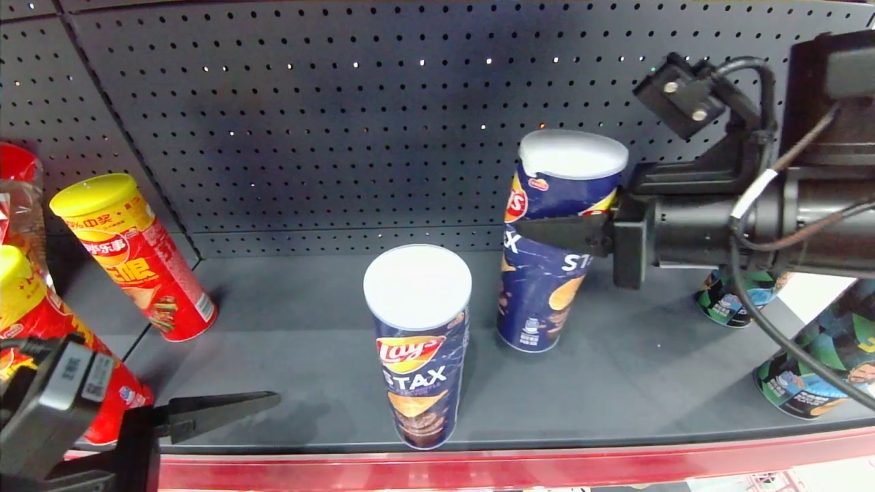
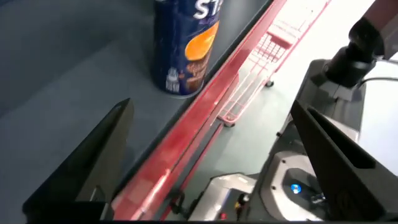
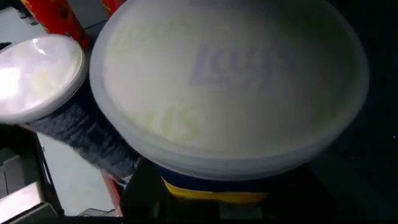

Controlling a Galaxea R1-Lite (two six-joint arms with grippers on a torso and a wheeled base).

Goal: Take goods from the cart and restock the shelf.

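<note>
Two claws are showing. The right claw (image 1: 555,231) is clamping the back can (image 1: 543,301) around its upper half. That blue can is tilting a little, its base sitting low at the shelf (image 1: 307,321), just behind and right of the front can (image 1: 418,342) and not touching it. The front can, also blue, is standing upright near the shelf's red lip. The left claw (image 2: 214,162) is hanging with fingers spread wide and nothing between them, left of the front can, at the lip. Red cans (image 1: 137,256) are standing farther left of the front can, and green cans (image 1: 813,369) are standing well to its right. A wire cart (image 2: 267,56) is sitting past the lip from the front can, lower down.
</note>
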